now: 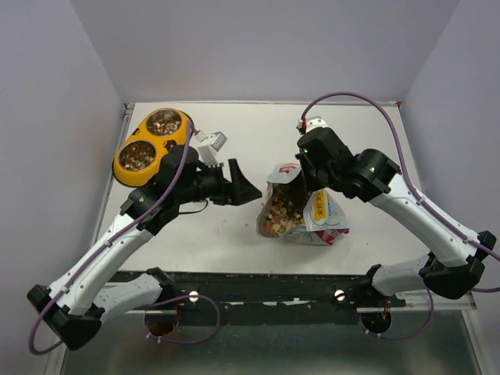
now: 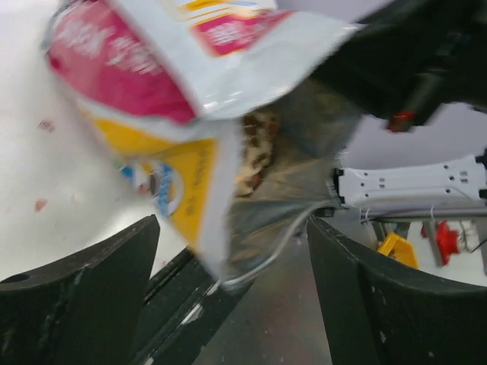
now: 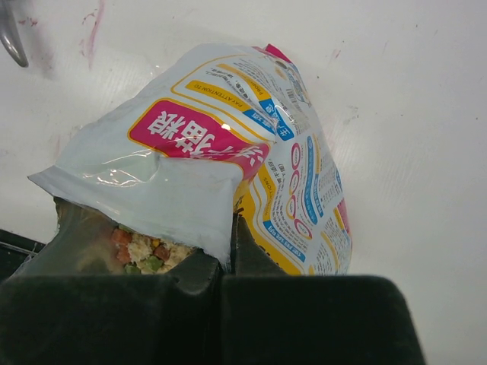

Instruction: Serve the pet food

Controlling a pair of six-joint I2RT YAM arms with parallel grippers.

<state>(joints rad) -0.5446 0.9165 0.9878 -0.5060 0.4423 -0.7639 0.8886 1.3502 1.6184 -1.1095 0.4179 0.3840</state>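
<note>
The pet food pouch lies near the table's middle with its mouth gaping towards the left, and mixed kibble shows inside. My right gripper is shut on the pouch's upper rim; in the right wrist view the jaws pinch the white edge of the pouch, with kibble just left of them. My left gripper stands open just left of the mouth. In the left wrist view the pouch's yellow corner hangs between the wide-apart fingers, touching neither.
The yellow double bowl sits at the table's far left, with kibble in both steel cups. A silver metal piece shows at the top left edge of the right wrist view. The dark rail runs along the near edge.
</note>
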